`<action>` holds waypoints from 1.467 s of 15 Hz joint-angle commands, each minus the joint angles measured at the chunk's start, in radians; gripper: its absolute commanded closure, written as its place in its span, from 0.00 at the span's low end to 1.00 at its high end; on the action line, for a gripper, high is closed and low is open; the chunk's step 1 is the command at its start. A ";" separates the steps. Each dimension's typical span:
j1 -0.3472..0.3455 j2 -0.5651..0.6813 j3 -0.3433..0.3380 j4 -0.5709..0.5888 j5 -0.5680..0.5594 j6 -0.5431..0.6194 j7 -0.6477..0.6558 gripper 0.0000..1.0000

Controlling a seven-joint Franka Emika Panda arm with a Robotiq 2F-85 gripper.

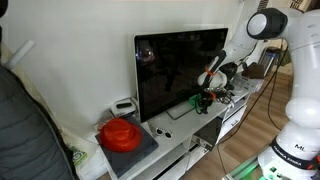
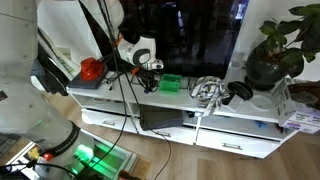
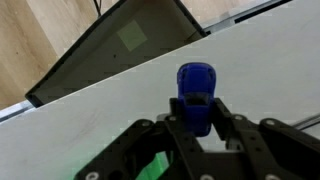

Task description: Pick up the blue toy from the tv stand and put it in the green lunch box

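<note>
Hand (image 3: 196, 120): jaws closed on the blue toy (image 3: 196, 80), held clear above the white table (image 3: 90, 120).
Green lunch box (image 2: 171, 84): on the table, just beside and below the hand.
Handling, as judged: centre the toy over the box opening, lower it inside the rim, then release.
Television (image 1: 180, 70): behind.

The robot arm (image 1: 290, 75) is built of glossy white, rounded plastic segments, with dark round caps at the joints and small dark lettering, too small to read, on its broad base. Thin black cables (image 2: 106, 25) run alongside it. The jaws are matte black, angular linked bars.
</note>
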 commanded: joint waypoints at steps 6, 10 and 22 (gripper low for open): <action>-0.083 0.131 -0.036 0.186 0.188 -0.131 0.170 0.90; -0.139 0.098 -0.024 0.172 0.318 -0.128 0.198 0.90; -0.101 0.096 -0.070 0.221 0.612 0.016 0.513 0.90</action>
